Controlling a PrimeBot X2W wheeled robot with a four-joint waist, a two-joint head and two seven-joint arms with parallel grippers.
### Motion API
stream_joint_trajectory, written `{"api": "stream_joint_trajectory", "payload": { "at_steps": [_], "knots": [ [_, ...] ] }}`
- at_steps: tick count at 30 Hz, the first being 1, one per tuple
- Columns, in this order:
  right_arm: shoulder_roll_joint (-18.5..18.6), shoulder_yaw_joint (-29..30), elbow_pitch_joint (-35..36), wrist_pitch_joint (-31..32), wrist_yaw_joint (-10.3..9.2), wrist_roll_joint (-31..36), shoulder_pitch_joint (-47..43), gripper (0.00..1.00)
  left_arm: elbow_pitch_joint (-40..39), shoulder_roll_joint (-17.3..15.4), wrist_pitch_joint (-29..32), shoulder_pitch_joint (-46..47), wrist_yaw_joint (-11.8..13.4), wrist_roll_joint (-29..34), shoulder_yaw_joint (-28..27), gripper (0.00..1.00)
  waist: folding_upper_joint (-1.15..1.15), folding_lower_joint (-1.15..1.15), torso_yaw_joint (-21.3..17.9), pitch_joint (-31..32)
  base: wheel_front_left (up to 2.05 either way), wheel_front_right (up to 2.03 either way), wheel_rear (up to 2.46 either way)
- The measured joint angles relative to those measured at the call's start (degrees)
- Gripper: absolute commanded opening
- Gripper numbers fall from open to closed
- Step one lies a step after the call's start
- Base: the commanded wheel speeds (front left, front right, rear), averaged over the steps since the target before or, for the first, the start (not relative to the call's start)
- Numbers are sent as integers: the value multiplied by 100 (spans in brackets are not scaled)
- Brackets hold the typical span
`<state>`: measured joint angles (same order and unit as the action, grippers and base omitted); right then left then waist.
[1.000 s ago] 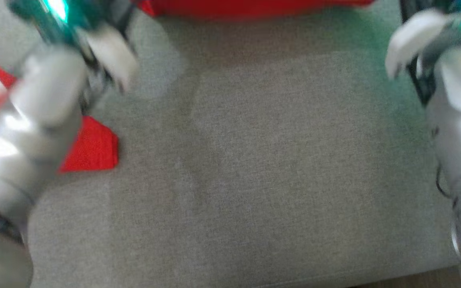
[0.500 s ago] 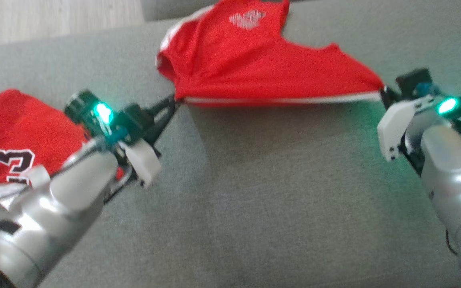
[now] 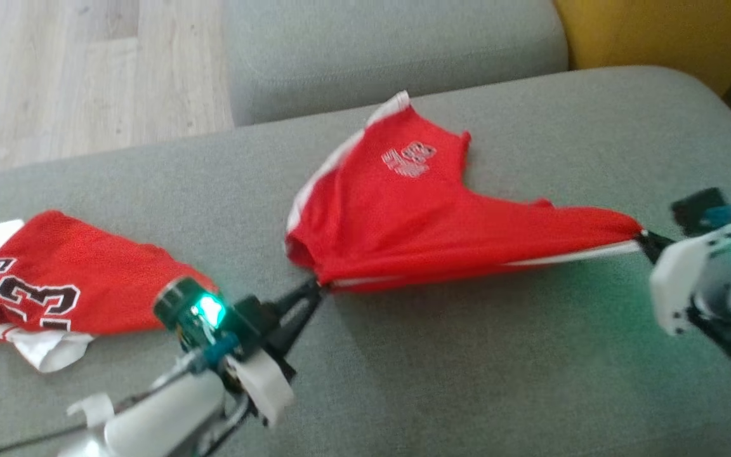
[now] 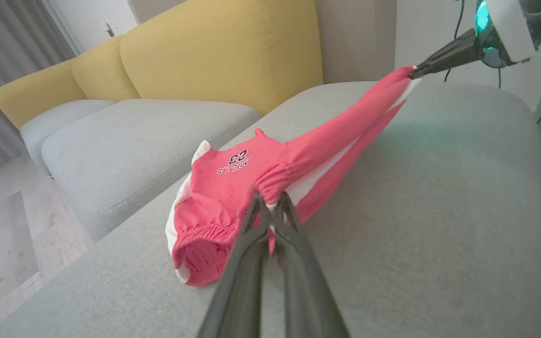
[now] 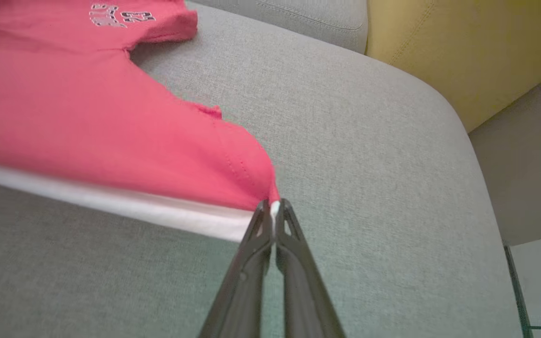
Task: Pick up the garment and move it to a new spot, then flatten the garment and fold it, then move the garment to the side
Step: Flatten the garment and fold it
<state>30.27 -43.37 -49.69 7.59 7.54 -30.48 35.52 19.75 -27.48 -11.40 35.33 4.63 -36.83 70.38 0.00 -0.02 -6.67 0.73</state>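
Flattening well on the grey cushion (image 3: 480, 381) calls for even tension: the red garment (image 3: 416, 216) is stretched taut, near edge lifted, far part resting on the cushion. Left pincer (image 3: 316, 291) and right pincer (image 3: 645, 241) are each clamped on a corner of that edge; lowering both together, level, pulling gently apart, should avoid wrinkles.

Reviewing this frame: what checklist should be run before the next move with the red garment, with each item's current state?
1. Left gripper shut on red white-trimmed fabric garment: ok.
2. Right gripper shut on its opposite corner: ok.
3. Near edge taut between both grippers: ok.
4. Garment flat: not ok, far part bunched.
5. Grey sofa cushion below for laying down: ok.
6. Red numbered jersey lies apart: ok.
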Motion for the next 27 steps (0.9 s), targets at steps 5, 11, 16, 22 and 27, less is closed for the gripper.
{"api": "stream_joint_trajectory", "payload": {
  "at_steps": [5,11,16,22,27],
  "knots": [
    [812,130,1170,355,1,-520,-495,0,-843,-169,243,-331,330,-1,90,0,0,1,36,87,0,0,0],
    [1010,878,1949,468,0,-420,-863,0,-1268,-264,386,-386,605,-57,35,0,0,2,150,-46,0,0,0],
    [797,1658,2341,506,0,114,-831,0,-1311,-291,428,-148,704,-93,-187,0,0,2,265,-366,0,0,0],
    [322,2302,2462,634,0,860,-260,0,-1179,-279,489,496,679,-151,-411,0,0,3,463,-910,0,0,0],
    [19,2468,2287,706,0,1295,440,0,-918,-157,536,845,578,-144,-465,0,0,4,708,-1369,0,0,0]
  ]
}}
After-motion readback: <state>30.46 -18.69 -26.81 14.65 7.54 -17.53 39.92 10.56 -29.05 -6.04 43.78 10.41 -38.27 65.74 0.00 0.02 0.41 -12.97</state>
